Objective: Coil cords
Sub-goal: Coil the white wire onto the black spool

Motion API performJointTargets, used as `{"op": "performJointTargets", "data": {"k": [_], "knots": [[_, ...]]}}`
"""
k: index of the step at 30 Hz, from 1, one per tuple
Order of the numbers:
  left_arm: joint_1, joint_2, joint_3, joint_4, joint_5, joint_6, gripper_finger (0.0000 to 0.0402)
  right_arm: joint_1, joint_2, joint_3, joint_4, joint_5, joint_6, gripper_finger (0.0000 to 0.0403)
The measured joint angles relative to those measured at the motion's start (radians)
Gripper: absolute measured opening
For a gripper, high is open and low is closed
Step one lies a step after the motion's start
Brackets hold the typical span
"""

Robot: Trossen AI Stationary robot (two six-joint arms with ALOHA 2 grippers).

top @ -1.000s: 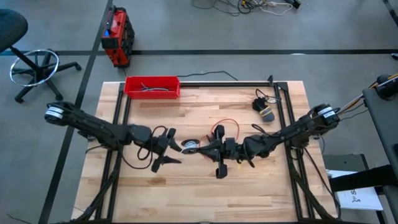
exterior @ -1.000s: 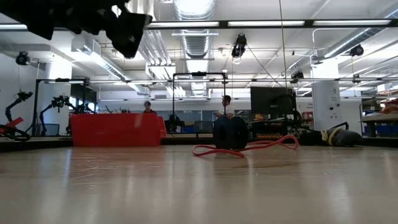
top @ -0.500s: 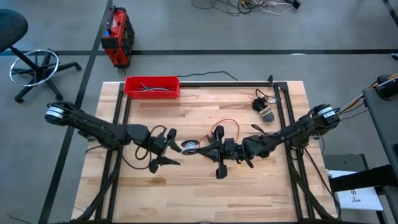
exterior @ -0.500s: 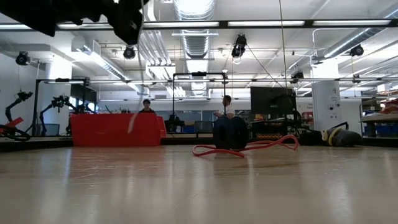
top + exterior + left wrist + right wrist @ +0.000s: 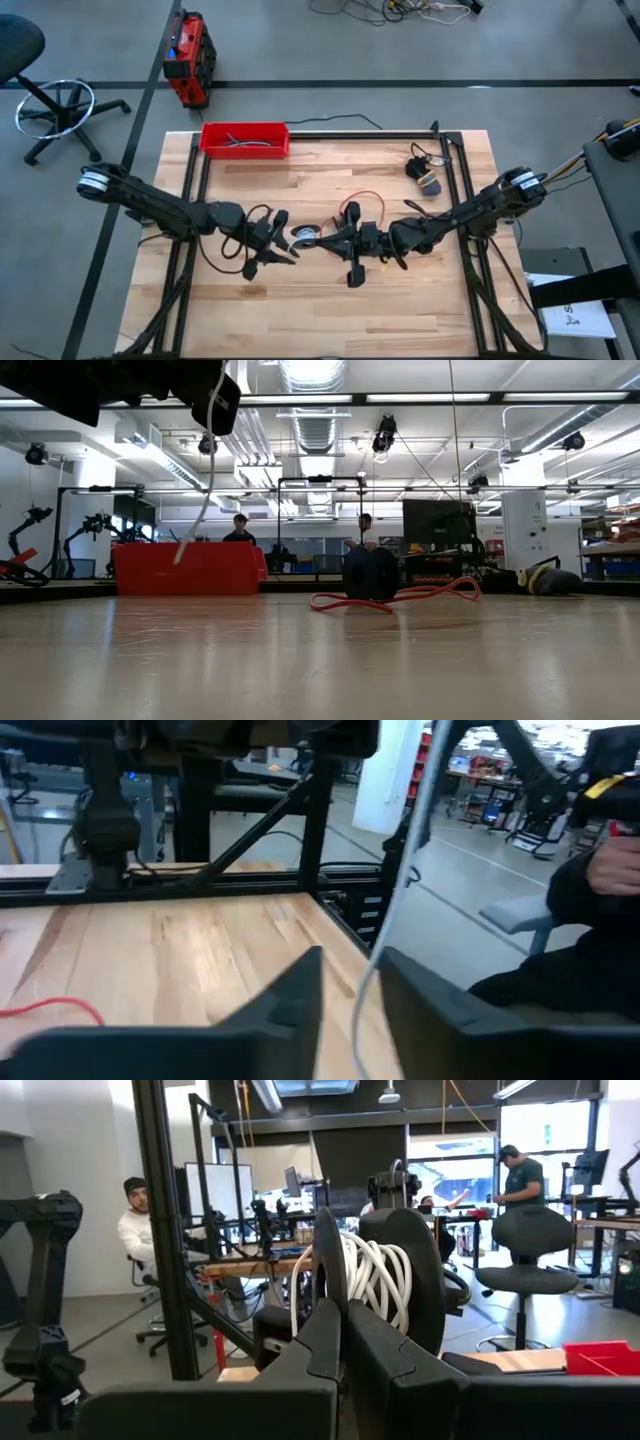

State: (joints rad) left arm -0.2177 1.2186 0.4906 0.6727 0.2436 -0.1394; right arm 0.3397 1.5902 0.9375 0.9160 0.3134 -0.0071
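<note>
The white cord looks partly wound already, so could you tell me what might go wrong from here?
1. The right end effector grips the spool only at one disc's edge; the white cord bundle could twist or slip out.
2. The free strand runs between the left end effector fingers and dangles loosely in the low view; it may slide through or snag.
3. The red cord lies beneath the arms and could get dragged.
</note>
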Motion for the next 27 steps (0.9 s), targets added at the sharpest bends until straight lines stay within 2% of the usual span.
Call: {"op": "performJointTargets", "data": {"k": [4, 10, 15, 18, 24, 27], "knots": [[0.001, 0.004, 0.005, -0.001, 0.006, 0.014, 0.0013, 0.000, 0.000, 0.000, 0.000, -0.020, 0.001, 0.0000], [0.003, 0.005, 0.005, -0.006, -0.017, 0.015, 0.0003, -0.007, 0.006, 0.034, -0.001, -0.055, 0.007, 0.0000], [0.003, 0.005, 0.005, -0.012, -0.093, 0.018, 0.0001, -0.018, 0.038, 0.100, -0.042, -0.179, 0.000, 0.0000], [0.004, 0.005, 0.005, -0.005, -0.099, 0.021, 0.0002, -0.023, 0.069, 0.150, -0.105, -0.211, 0.007, 0.0000], [0.004, 0.005, 0.006, 0.005, -0.098, 0.044, 0.0001, -0.053, 0.145, 0.265, -0.225, -0.384, 0.044, 0.0000], [0.004, 0.005, 0.015, 0.005, -0.097, 0.054, 0.0001, -0.061, 0.162, 0.302, -0.275, -0.425, 0.060, 0.0000]]}}
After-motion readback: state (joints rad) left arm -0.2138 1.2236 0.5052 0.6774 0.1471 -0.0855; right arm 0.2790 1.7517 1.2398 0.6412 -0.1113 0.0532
